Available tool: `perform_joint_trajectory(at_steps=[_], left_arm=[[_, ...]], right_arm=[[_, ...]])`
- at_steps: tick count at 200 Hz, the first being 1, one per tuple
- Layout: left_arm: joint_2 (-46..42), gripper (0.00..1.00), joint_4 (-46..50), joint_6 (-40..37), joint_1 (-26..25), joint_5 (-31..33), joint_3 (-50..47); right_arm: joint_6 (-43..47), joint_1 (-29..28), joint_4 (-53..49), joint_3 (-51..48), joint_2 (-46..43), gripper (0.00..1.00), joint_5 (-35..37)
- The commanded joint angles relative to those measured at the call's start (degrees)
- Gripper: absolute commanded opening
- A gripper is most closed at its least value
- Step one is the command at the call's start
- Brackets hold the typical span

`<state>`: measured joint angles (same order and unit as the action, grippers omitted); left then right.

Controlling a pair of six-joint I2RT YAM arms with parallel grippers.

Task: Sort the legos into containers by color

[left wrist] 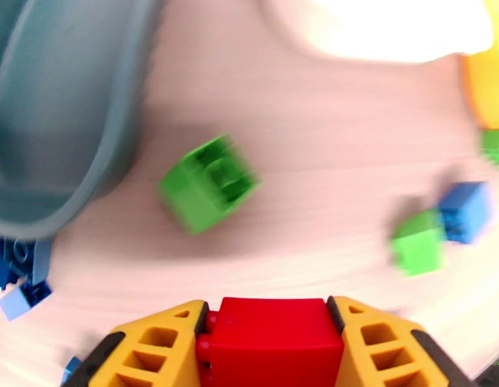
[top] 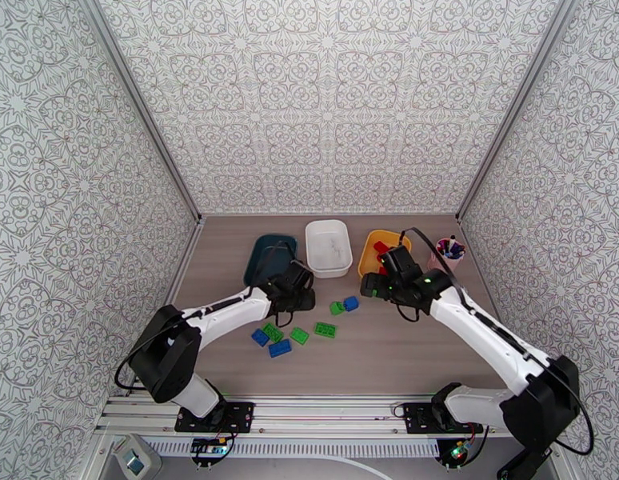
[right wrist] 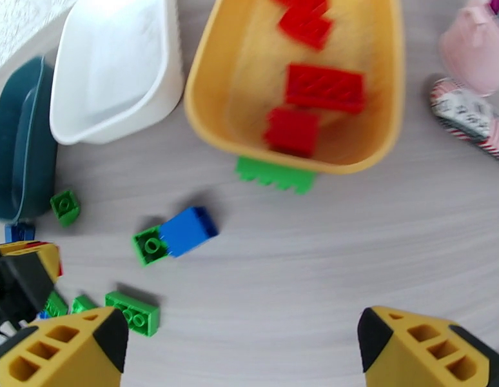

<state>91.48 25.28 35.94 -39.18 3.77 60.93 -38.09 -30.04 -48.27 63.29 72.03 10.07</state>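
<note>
1. The teal tub [top: 269, 258] is the leftmost of three tubs in a row at the back of the table [top: 405, 354]. Its dark inside does not show whether any brick lies in it. Blue bricks [left wrist: 17, 266] lie on the table just beside its near rim.
2. The left gripper [left wrist: 270, 337] hangs near that tub, its fingers pinching a red brick [left wrist: 270, 320] clear of the table. This brick most likely belongs in the yellow tub across the row.
3. Loose bricks lie unsorted between the arms. There is a cluster of green bricks [top: 299, 335] and blue ones [top: 280, 347], one green brick alone [left wrist: 207, 185], and a green and blue pair [right wrist: 175, 237] touching each other.
4. The white tub [top: 328, 247] stands in the middle, and no brick can be seen in it.
5. The yellow tub [right wrist: 204, 79] holds at least four red bricks [right wrist: 325, 86]. A flat green piece [right wrist: 275, 175] lies on the table against its near wall.
6. The right gripper [right wrist: 243, 349] hovers in front of the yellow tub, its fingers spread wide with nothing between them.
7. A pink cup of pens [top: 448, 254] stands right of the yellow tub, with a striped object [right wrist: 469, 117] beside it.
8. Red looks nearly sorted, with one brick in hand. Green and blue appear hardly begun.
9. No brand, label or writing is readable anywhere.
</note>
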Motion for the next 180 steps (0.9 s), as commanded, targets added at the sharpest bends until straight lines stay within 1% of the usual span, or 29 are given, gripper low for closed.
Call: perform_joint_trajectory(at_steps=[1,16,35,49,60,64,108,119,137,149,160,180], left_arm=[[1.94,0.41,-2.97,-2.01,-0.63,-7.8,7.12],[5.07,0.42,-3.79,-2.11,-1.23,-10.82,11.9],[10.11,0.43,-5.21,-1.66,-1.79,-14.79,18.56],[14.21,0.43,-5.89,-0.85,-2.11,-17.17,23.51],[17.34,0.43,-6.37,-0.29,-2.39,-17.64,27.48],[18.55,0.43,-6.5,-0.07,-2.42,-19.28,28.77],[31.5,0.45,-4.96,1.52,-2.89,-22.03,45.01],[34.08,0.51,-4.15,1.97,-2.84,-22.45,48.0],[35.78,0.72,-3.67,2.53,-2.85,-22.6,50.74],[35.67,0.81,-3.96,2.56,-2.99,-22.58,50.87],[34.82,0.85,-4.02,2.38,-3.09,-22.2,50.37],[32.0,0.86,-4.66,1.89,-3.07,-21.66,47.72]], right_arm=[[0.91,1.72,-2.21,-2.07,-3.42,0.99,3.97],[0.95,3.92,-4.29,-2.97,-4.38,0.99,2.38],[1.26,4.88,-4.07,-4.94,-7.15,0.99,1.15],[1.13,4.99,-4.81,-5.6,-8.93,0.98,1.85],[1.0,5.15,-5.55,-5.96,-10.23,0.98,2.36],[0.92,5.18,-5.9,-6.04,-10.67,0.97,2.54],[0.21,5.39,-8.38,-7.19,-14.04,0.97,2.88],[0.04,5.36,-8.85,-7.39,-14.37,0.98,2.86],[0.09,5.43,-9.03,-7.82,-14.64,0.99,2.51],[0.12,5.43,-8.94,-8.13,-14.42,0.99,2.09],[0.27,5.47,-8.44,-8.4,-14.32,0.99,1.53],[0.81,5.43,-6.6,-9.05,-14.24,0.99,-0.06]])
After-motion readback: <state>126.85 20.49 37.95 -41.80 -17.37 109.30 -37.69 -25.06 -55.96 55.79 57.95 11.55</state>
